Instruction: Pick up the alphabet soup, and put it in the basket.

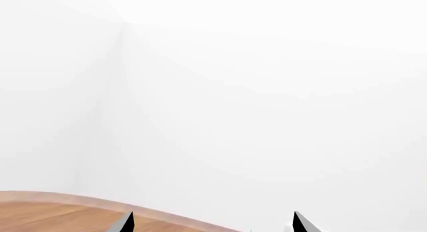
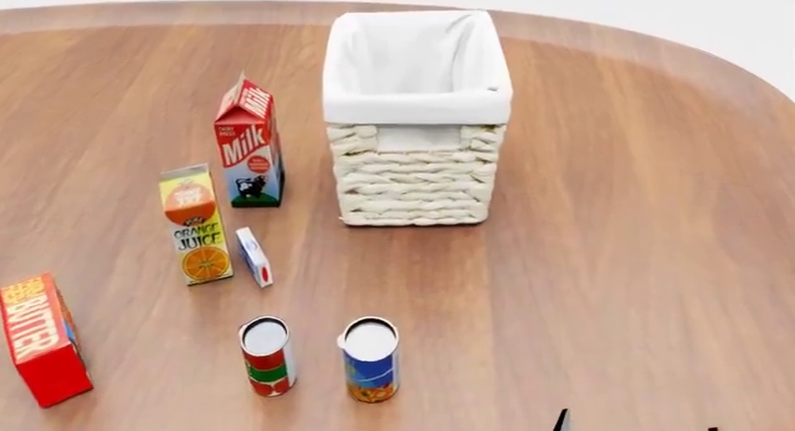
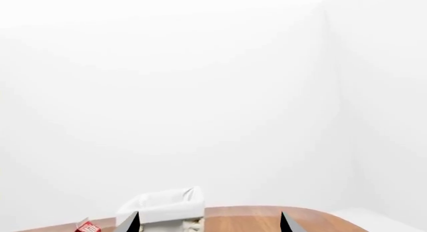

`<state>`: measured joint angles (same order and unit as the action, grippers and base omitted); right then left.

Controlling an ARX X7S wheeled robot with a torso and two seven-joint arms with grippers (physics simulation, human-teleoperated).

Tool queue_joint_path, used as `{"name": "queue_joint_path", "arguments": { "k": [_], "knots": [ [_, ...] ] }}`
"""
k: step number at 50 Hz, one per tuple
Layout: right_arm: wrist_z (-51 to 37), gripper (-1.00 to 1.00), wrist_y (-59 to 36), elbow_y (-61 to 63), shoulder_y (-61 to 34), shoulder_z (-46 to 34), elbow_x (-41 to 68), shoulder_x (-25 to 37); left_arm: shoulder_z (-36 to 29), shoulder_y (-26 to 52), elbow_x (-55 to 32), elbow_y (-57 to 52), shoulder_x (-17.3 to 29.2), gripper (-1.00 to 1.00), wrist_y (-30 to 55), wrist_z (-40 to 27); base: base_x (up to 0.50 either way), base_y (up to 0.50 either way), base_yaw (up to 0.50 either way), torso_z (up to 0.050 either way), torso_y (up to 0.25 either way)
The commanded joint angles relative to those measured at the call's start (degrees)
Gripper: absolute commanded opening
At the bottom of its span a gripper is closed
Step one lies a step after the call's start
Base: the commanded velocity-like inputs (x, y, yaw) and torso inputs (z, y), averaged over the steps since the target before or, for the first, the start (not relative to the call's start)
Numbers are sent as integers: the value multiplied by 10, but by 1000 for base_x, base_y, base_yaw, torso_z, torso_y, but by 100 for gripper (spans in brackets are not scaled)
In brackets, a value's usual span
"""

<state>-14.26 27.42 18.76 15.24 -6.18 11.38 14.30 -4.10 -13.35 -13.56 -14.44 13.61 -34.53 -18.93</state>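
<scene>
Both pincers wide w/ nothing held — right pincer [image 3: 208, 223], left pincer [image 1: 212, 223], cartons reading "Milk" [image 2: 249, 142], "Orange Juice" [image 2: 195, 224].

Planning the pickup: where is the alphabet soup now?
In the head view, the alphabet soup stands upright near the table's front edge, just right of the red-and-green can, well short of the basket.
</scene>
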Motion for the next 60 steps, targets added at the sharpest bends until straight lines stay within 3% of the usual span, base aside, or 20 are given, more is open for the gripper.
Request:
{"name": "queue_joint_path", "arguments": {
  "k": [1,60],
  "knots": [
    [-3,100,1,0,0,-1,1,3,-3,0,1,1,2,100,-1,-3,238,-4,0,0,0],
    [-17,100,3,-2,-2,-13,2,14,-11,0,0,1,12,100,-7,-15,240,-7,0,0,0]
  ]
}}
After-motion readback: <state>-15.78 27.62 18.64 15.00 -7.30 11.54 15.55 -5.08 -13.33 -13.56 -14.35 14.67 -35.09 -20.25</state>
